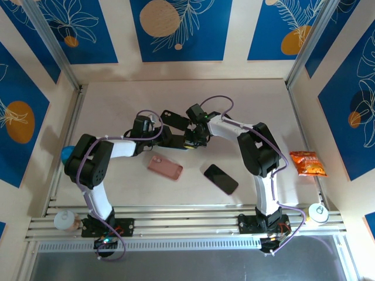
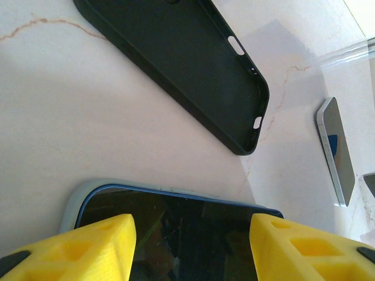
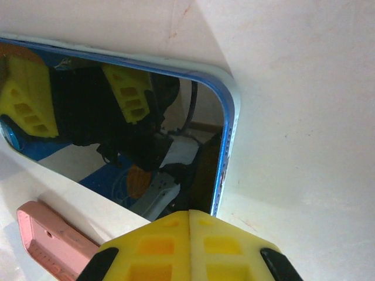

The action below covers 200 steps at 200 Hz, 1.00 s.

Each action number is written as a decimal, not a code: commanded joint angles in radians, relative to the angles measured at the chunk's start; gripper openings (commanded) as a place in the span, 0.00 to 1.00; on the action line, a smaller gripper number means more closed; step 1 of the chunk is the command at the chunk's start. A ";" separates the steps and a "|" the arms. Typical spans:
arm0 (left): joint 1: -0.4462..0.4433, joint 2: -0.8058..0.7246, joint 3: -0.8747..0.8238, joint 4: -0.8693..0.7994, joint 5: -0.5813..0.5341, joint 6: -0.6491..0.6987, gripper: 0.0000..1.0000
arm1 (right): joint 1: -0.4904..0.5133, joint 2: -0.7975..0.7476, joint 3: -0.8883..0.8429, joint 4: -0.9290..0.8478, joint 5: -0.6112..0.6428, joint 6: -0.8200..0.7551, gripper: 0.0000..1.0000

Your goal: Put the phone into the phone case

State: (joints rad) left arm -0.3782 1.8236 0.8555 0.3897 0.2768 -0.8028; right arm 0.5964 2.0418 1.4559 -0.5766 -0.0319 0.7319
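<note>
Phone (image 2: 176,234) on table (image 1: 263,99), empty case (image 1: 174,119) just behind it, second case (image 1: 164,167) and spare phone (image 1: 221,179) in front

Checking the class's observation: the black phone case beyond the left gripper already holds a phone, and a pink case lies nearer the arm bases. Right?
No. The black phone case is empty: the left wrist view shows its bare inside. It does lie beyond the left gripper, and the pink case lies nearer the arm bases.

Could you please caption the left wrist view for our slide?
Open left end effector above blue-edged phone, empty black case lying beyond.
</note>
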 commanded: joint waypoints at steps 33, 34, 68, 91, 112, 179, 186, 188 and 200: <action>-0.002 0.002 -0.015 -0.066 -0.028 0.010 0.55 | 0.020 0.037 -0.009 -0.062 0.054 -0.038 0.00; -0.002 0.002 -0.015 -0.066 -0.028 0.010 0.55 | 0.020 0.039 -0.007 -0.065 0.055 -0.040 0.00; -0.002 0.006 -0.007 -0.084 -0.027 0.010 0.55 | 0.048 0.090 0.025 -0.146 0.101 -0.078 0.00; -0.002 0.012 -0.001 -0.105 -0.027 0.015 0.55 | 0.054 0.124 0.025 -0.182 0.081 -0.099 0.00; -0.003 0.016 0.005 -0.119 -0.028 0.019 0.55 | 0.059 0.144 0.017 -0.205 0.075 -0.116 0.00; -0.002 0.056 0.054 -0.185 -0.009 0.020 0.55 | 0.090 0.218 -0.031 -0.208 0.068 -0.137 0.00; -0.003 0.061 0.058 -0.188 -0.006 0.020 0.55 | 0.094 0.226 -0.039 -0.206 0.075 -0.139 0.00; -0.003 0.063 0.059 -0.189 -0.005 0.020 0.55 | 0.094 0.227 -0.041 -0.206 0.078 -0.140 0.00; -0.002 0.070 0.066 -0.200 -0.001 0.020 0.55 | 0.098 0.239 -0.052 -0.200 0.092 -0.149 0.00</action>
State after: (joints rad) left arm -0.3782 1.8381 0.9112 0.2935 0.2783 -0.8024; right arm 0.6350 2.0983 1.5215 -0.6624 0.0471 0.6106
